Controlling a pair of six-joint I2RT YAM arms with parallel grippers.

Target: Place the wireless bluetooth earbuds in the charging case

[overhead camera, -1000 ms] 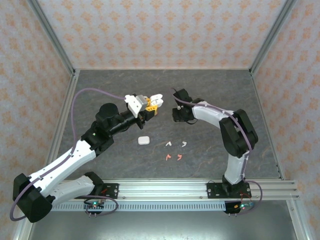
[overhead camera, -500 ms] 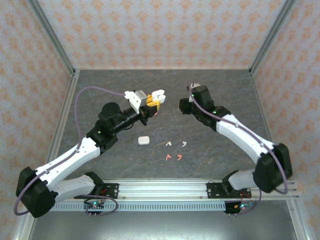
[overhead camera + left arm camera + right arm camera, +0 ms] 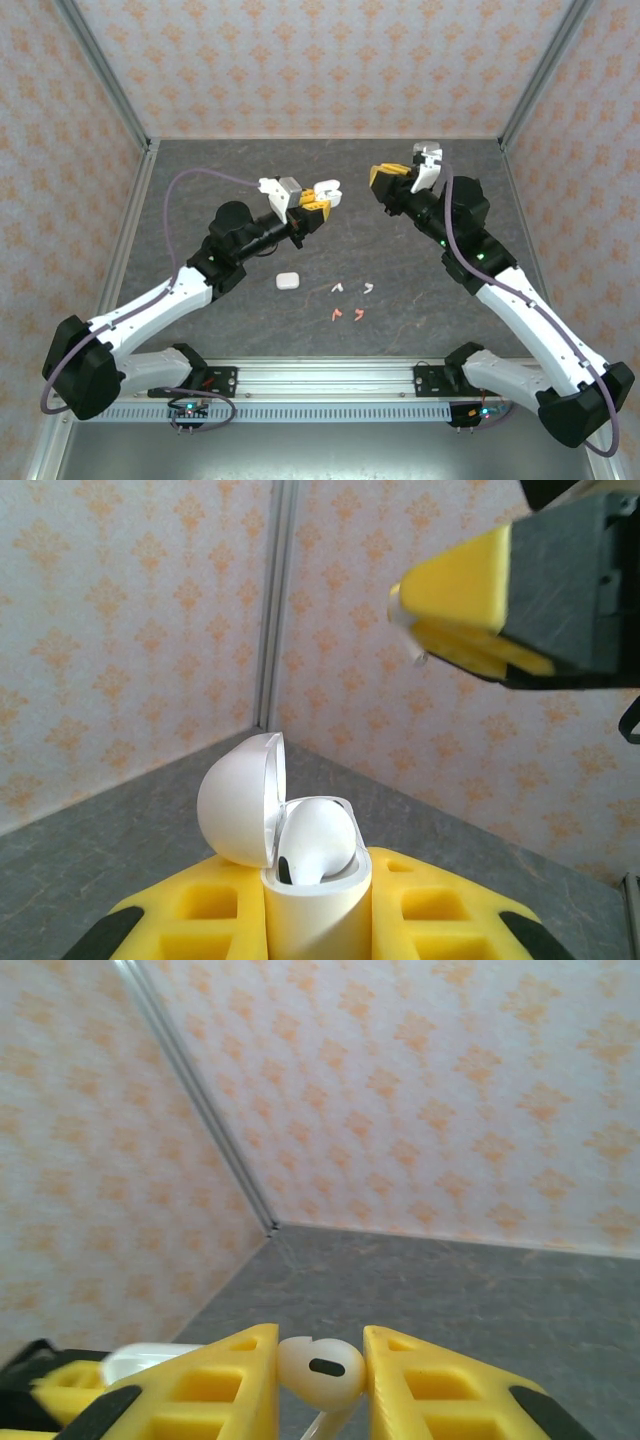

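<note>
Now the step in hand is the joining. It happens up in the air, above the far half of the worktop (image 3: 300,160), about midway between its left and right edges. The left claw (image 3: 318,196) is closed tight on the lower body of the charging case (image 3: 318,920). The case stands upright with its lid (image 3: 238,800) swung back. A first earbud (image 3: 318,838) sits in the case. I judge there is room beside it for 1 more, but the free slot itself I cannot see well. The right claw (image 3: 320,1370) is nearly closed and pinches a second earbud (image 3: 320,1364), white, by its round head, with the stem sticking out below. Seen from the left wrist, this claw is above and to the right of the case, and apart from it.

The next move, as I judge it, asks the right claw to come over the free slot, point the stem down into it, and only then let go. The left claw must hold the case steady.

On the worktop, toward the near edge, lie 2 white earbuds (image 3: 338,288), 2 pink earbuds (image 3: 337,314) and a closed case (image 3: 287,281).
</note>
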